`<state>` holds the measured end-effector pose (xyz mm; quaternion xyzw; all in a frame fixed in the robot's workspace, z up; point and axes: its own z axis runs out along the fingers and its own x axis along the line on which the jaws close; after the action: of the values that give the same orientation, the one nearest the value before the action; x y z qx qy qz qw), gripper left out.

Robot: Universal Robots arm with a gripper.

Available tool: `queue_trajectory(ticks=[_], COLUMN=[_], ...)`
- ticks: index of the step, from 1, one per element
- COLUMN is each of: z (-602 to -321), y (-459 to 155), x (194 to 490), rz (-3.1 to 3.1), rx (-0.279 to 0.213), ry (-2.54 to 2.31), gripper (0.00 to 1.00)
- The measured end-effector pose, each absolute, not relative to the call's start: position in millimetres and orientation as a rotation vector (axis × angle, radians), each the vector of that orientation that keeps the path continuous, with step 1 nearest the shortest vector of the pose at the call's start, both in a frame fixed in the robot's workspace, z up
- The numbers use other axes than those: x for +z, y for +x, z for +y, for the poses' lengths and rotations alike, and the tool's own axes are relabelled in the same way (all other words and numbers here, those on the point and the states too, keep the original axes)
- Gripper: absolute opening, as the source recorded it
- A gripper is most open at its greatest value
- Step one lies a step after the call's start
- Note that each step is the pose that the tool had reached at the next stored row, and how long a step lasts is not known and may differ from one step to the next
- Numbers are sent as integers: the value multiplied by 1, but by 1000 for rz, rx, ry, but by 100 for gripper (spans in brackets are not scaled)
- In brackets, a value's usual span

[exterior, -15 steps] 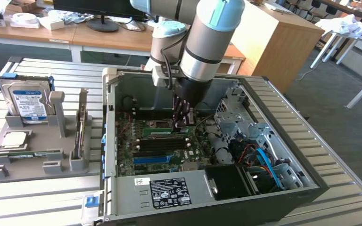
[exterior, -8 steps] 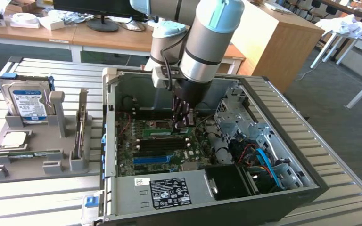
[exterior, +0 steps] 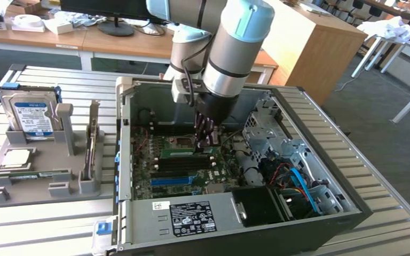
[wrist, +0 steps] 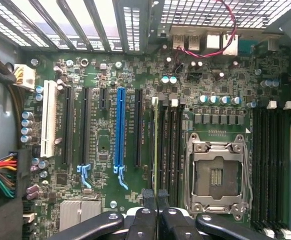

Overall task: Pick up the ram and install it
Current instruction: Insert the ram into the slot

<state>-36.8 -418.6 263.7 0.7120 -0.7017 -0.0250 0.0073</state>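
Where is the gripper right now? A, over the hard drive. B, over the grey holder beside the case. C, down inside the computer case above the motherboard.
C: the gripper reaches down inside the computer case, just above the motherboard.

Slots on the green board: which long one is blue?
The blue slot, between black slots; the white slot stands farther off.
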Motion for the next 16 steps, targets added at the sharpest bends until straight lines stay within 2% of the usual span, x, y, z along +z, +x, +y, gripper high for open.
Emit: queue_trajectory(ticks=[16], z=[-419], y=[-37], x=[252], rz=[-2195], rx=[-78], ry=[2227], gripper=[12])
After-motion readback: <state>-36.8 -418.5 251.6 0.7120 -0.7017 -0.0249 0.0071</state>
